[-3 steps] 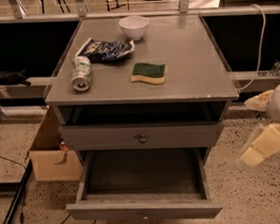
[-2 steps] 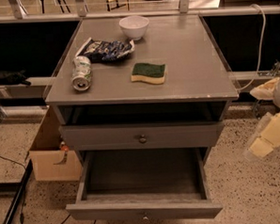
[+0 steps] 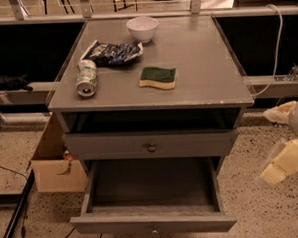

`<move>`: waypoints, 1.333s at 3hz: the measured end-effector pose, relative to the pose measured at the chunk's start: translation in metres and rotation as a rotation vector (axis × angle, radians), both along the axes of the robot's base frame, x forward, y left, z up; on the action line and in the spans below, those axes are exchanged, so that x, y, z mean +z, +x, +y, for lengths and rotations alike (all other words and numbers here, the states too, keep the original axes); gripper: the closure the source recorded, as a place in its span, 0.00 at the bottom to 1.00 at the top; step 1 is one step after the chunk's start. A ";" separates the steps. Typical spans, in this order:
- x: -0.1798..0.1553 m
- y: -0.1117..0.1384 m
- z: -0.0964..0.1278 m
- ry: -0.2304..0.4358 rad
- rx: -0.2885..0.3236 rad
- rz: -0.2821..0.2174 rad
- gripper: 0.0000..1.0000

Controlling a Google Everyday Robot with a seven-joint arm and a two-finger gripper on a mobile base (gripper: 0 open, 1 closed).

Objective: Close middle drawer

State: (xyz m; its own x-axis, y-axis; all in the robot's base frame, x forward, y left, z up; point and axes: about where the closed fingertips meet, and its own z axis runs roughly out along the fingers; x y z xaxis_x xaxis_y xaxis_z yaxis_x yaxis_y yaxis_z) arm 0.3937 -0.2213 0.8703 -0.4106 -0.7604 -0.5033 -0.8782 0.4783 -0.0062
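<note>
The middle drawer (image 3: pixel 153 222) is pulled far out at the bottom of the grey cabinet. Its inside looks empty, and a small dark knob shows on its front at the frame's lower edge. The like grey drawer above it (image 3: pixel 151 143) sits almost in, with a dark gap under the cabinet top. The lowest drawer is hidden. My gripper (image 3: pixel 279 166), pale yellow, hangs to the right of the cabinet a little above the height of its top, apart from it and touching nothing.
On the cabinet top (image 3: pixel 206 63) lie a white bowl (image 3: pixel 142 28), a crumpled chip bag (image 3: pixel 110 52), a tipped can (image 3: pixel 87 77) and a green-yellow sponge (image 3: pixel 158 77). A cardboard box (image 3: pixel 53 163) stands on the floor at the left, beside a black pole (image 3: pixel 18 210) and cables.
My gripper drifted a little right and up, then came down slightly lower at the right of the cabinet. The drawers have not moved.
</note>
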 end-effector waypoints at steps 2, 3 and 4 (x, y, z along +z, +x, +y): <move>-0.091 -0.050 0.027 0.103 -0.020 0.115 0.00; -0.131 -0.077 0.040 0.120 -0.011 0.163 0.00; -0.131 -0.077 0.040 0.120 -0.011 0.164 0.00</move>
State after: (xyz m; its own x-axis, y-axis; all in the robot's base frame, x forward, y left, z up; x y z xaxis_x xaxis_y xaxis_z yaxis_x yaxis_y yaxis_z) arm 0.3166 -0.1812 0.7392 -0.5023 -0.6941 -0.5156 -0.8576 0.4762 0.1944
